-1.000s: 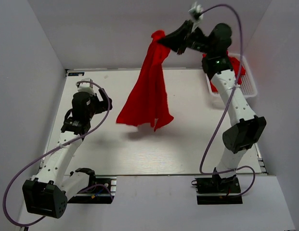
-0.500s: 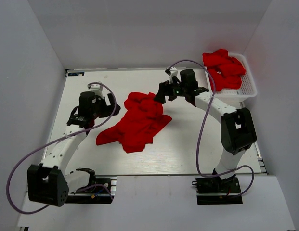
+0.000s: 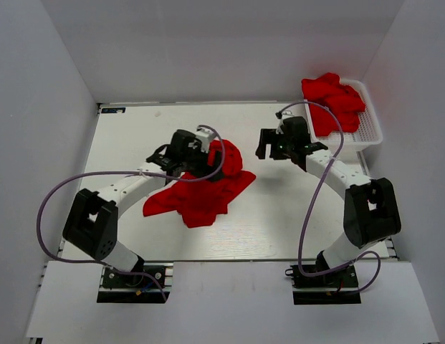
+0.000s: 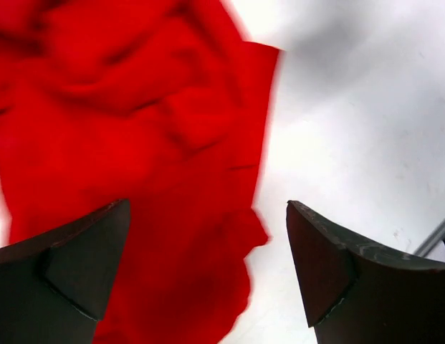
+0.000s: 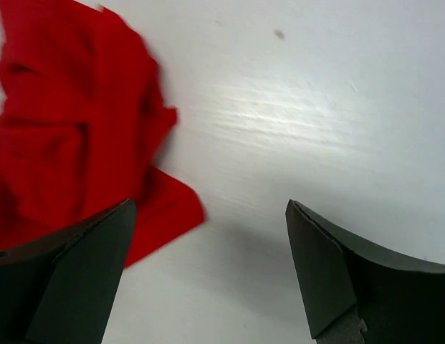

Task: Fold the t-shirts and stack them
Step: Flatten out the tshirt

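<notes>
One red t-shirt [image 3: 201, 192] lies crumpled in a heap in the middle of the white table [image 3: 136, 136]. My left gripper [image 3: 201, 159] hovers over the heap's upper edge, open. In the left wrist view its jaws [image 4: 208, 247] stand wide apart above the shirt's [image 4: 122, 107] right border, holding nothing. My right gripper [image 3: 264, 147] is open too and sits apart from the shirt, to its right. In the right wrist view the gripper [image 5: 208, 247] is over bare table, with the shirt's [image 5: 64, 129] corner at the left. More red t-shirts [image 3: 331, 94] are piled in a basket.
The white mesh basket [image 3: 371, 130] stands at the back right corner, just beyond my right arm. Grey walls close in the table at the back and both sides. The purple cables loop beside both arms.
The right gripper held the shirt high a second ago, then lowered and let go of it and pulled back to the right. The left arm has swung in over the heap.
</notes>
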`<action>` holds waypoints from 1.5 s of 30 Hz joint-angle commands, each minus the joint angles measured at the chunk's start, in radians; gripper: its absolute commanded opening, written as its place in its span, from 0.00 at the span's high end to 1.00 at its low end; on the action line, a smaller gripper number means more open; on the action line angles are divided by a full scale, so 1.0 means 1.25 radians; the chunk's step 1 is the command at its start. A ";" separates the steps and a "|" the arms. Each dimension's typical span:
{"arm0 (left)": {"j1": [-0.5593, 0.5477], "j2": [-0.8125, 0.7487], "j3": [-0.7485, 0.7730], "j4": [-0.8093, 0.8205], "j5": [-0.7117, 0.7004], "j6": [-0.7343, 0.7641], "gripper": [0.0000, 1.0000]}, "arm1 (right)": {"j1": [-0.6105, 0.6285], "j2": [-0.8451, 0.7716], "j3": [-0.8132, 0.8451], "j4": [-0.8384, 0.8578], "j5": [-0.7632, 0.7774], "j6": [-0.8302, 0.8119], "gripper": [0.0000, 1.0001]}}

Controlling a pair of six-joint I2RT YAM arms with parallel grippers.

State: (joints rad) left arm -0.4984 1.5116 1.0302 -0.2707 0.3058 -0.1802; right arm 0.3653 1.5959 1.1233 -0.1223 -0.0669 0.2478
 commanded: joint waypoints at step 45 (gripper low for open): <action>-0.266 -0.052 0.045 -0.142 -0.604 -0.149 1.00 | 0.060 0.076 -0.016 -0.008 -0.014 -0.030 0.11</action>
State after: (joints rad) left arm -0.8345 1.4822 1.0687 -0.4324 -0.3149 -0.3573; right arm 0.4107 1.6661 1.0595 -0.1184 -0.0639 0.2493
